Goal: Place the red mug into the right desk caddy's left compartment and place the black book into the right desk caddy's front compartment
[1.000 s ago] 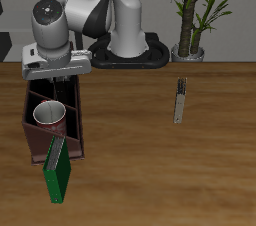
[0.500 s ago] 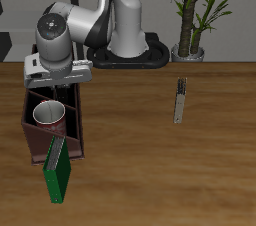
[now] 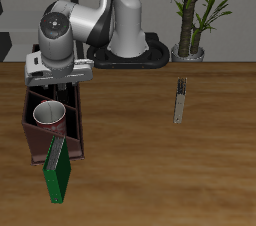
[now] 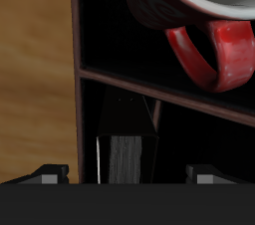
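The right desk caddy (image 3: 36,146) is a dark reddish-brown box near the table's side edge. The red mug (image 3: 48,116) stands upright inside one of its sections, handle (image 4: 204,55) toward the divider (image 4: 149,82). In the wrist view the black book (image 4: 124,154) stands on edge in the adjoining section, grey page edge up. My gripper (image 3: 57,89) hangs open right above that section, and its fingertips (image 4: 45,174) sit wide of the book on both sides without touching it. In the exterior view the hand partly hides the black book.
A larger green book (image 3: 57,171) leans against the caddy's end nearest the table's front edge. A thin grey object (image 3: 180,101) stands upright farther along the table. A potted plant (image 3: 192,15) and the robot's base (image 3: 130,50) are at the back.
The hand has come down slightly above the caddy's back end over the last second. Mug, green book and caddy have not moved, but the black book was lowered into the caddy and let go.
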Controlling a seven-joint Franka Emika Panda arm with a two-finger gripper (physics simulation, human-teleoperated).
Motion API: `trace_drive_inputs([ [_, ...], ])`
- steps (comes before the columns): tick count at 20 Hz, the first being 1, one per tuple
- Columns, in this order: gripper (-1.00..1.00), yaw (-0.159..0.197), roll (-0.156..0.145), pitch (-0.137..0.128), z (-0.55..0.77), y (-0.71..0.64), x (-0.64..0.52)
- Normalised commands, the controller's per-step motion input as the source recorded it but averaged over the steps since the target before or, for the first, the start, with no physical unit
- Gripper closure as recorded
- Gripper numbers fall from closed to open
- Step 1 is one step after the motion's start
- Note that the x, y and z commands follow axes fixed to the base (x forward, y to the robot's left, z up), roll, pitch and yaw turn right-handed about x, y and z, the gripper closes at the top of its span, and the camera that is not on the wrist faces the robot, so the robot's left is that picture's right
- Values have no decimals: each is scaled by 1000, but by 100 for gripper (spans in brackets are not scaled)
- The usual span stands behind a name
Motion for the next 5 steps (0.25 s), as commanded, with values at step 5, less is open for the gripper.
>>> trace_drive_inputs([
  [5,-100,7,19,-8,97,138,-68],
])
